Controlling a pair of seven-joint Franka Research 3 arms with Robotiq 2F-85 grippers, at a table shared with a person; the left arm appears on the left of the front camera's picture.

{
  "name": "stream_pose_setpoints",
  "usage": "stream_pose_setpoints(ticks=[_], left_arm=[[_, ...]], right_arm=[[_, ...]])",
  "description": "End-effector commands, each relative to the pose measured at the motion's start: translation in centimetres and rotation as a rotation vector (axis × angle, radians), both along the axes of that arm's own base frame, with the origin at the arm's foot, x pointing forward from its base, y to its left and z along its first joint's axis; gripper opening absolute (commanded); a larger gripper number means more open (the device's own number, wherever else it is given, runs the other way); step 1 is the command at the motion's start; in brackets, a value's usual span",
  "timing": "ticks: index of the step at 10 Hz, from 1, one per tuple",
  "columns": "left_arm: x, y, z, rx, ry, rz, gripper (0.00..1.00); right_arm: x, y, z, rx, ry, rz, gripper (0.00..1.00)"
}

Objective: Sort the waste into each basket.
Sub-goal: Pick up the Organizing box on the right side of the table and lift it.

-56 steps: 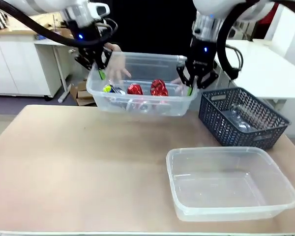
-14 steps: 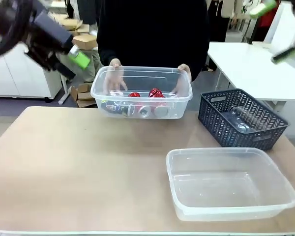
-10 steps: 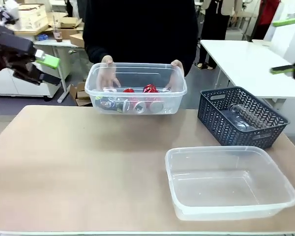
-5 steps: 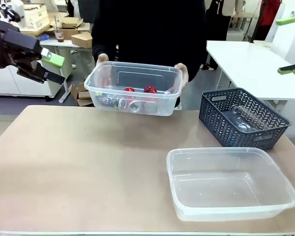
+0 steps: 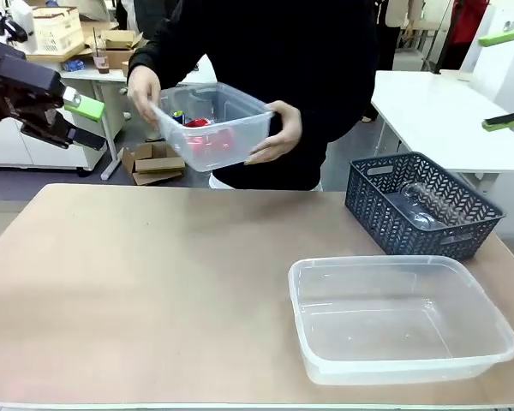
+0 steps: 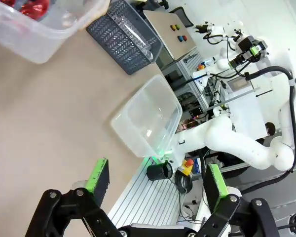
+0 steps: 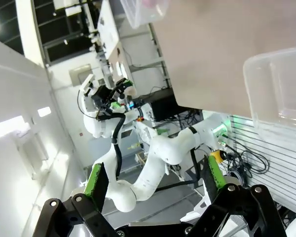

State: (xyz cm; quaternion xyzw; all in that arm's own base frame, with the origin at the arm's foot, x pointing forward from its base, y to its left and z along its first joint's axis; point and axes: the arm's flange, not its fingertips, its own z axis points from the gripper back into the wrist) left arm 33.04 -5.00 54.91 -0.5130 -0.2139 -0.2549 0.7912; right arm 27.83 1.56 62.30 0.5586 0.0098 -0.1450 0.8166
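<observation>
Three containers. On the tabletop (image 5: 154, 282), an empty clear tub (image 5: 385, 370) sits at the near right corner. The blue basket (image 5: 411, 231), holding what appears to be a clear bottle (image 5: 415, 205), stands by the right edge. A person (image 5: 265, 51) holds a smaller tub (image 5: 248, 128) of red cans (image 5: 199, 125) above the far edge. Left gripper (image 5: 86, 122) and right gripper (image 5: 507, 80) hang spread, empty, raised. Advisable: wait until the smaller tub rests flat before reaching.

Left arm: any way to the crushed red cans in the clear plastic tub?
Probably not. The person's hands hold the clear plastic tub tilted in the air, off the table, gripping both ends, with the crushed red cans inside. The left gripper, open, sits off to the side.
</observation>
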Motion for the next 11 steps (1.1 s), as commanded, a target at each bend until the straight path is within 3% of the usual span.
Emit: stream_pose_setpoints(ticks=[1, 3, 4, 5, 6, 7, 9, 10, 11], left_arm=[[0.0, -0.2, -0.2, -0.021, -0.012, -0.01, 1.0], [0.0, -0.2, -0.2, -0.021, -0.012, -0.01, 1.0], [0.0, -0.1, -0.1, 0.002, 0.002, -0.001, 1.0], [-1.4, -5.0, -0.8, 0.061, 0.085, -0.014, 1.0], [-2.2, -11.3, -2.0, 0.136, 0.169, 0.108, 1.0], [-2.0, -16.5, -3.1, 0.123, 0.205, 0.302, 1.0], [-1.0, -25.4, -5.7, 0.253, 0.263, 0.364, 1.0], [0.2, -29.2, -7.3, 0.3, 0.315, 0.364, 1.0], [1.3, -32.2, -9.0, 0.342, 0.364, 0.322, 1.0]], right_arm=[[0.0, 0.0, 0.4, 0.003, 0.01, 0.003, 1.0], [0.0, 0.0, 0.0, 0.0, 0.0, 0.0, 1.0], [-0.9, 3.2, -0.8, -0.409, -0.046, -0.008, 1.0], [-3.4, 4.6, -2.4, -0.836, -0.103, -0.008, 1.0], [-6.6, 3.3, -3.5, -1.0, -0.174, 0.019, 1.0], [-9.3, 0.6, -4.3, -1.066, -0.22, -0.004, 1.0], [-12.6, -4.7, -7.3, -1.074, -0.192, -0.008, 1.0], [-13.3, -6.6, -9.8, -1.018, -0.15, 0.071, 1.0], [-13.0, -8.3, -12.5, -0.967, -0.076, 0.042, 1.0]])
